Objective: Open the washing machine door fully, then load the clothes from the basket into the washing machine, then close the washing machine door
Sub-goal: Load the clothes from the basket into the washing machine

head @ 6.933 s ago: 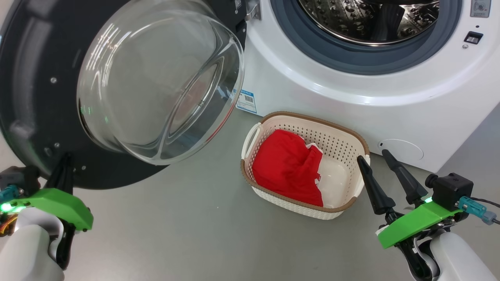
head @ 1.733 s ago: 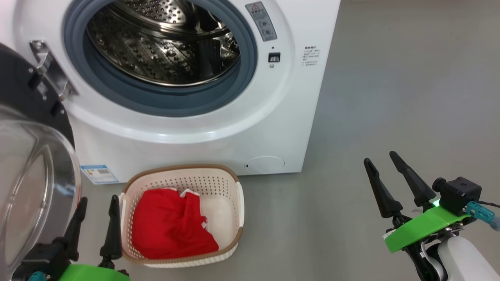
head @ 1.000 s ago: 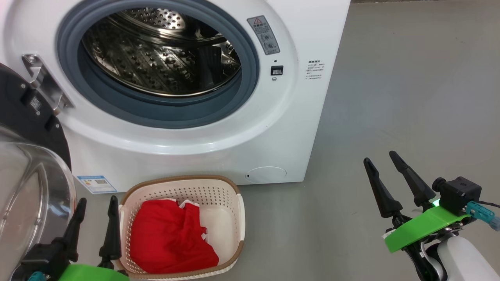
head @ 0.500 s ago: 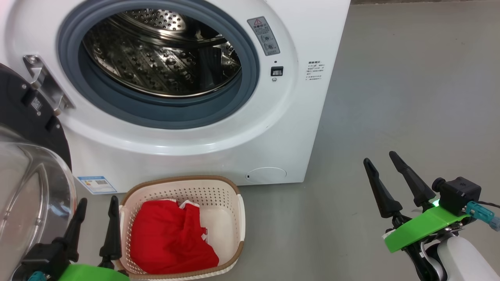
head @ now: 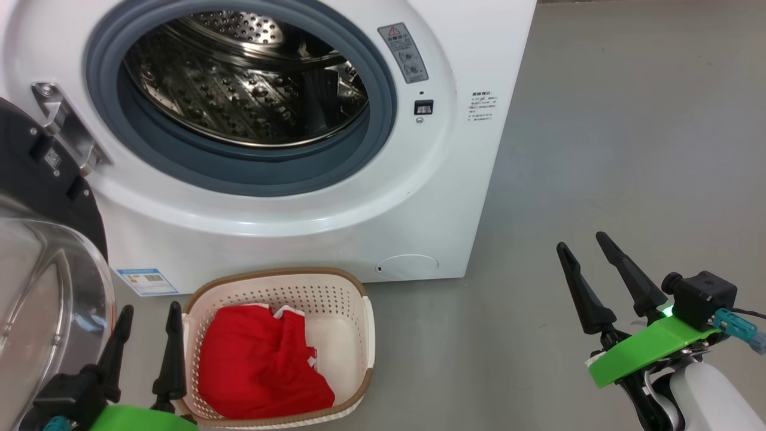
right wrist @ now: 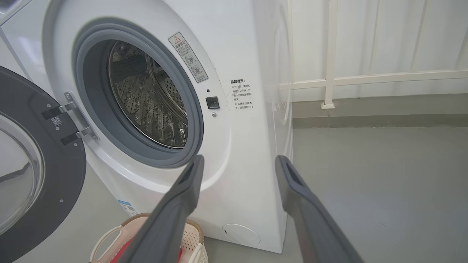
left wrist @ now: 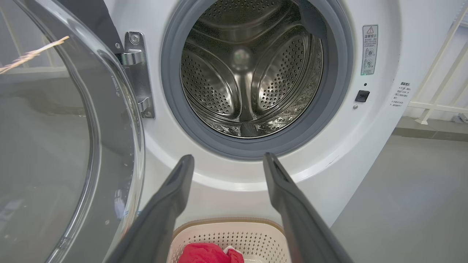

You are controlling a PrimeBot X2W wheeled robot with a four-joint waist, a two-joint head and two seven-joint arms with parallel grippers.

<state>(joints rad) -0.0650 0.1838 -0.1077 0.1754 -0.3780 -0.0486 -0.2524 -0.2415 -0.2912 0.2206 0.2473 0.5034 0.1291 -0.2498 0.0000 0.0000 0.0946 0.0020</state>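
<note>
As the washing machine door (head: 30,173) gapes, left gripper (head: 149,308) and right gripper (head: 580,240) wait spread, empty, likely for the clothes (head: 257,365)

Washing machine (head: 311,239) body white; gasket (head: 251,182) blue-grey; drum (head: 239,96) shiny steel w/ dotted hole pattern. Washing machine door (head: 33,176) glossy black, centre bowl clear glass. Hinge (head: 66,123) silver. Basket (head: 369,335) cream-white w/ rows of small round holes on walls, rim brown w/ woven look. Clothes (head: 257,365) bright red w/ bits of white trim. Label (head: 146,281) on machine front blue & white. Warning sticker (head: 404,54) grey w/ red triangle. Floor (head: 628,149) plain grey. Left gripper (head: 149,306) & right gripper (head: 580,240): fingers black, mounts bright green. Teal plug (head: 739,328) by rt one. Railing (right wrist: 331,54) white.
</note>
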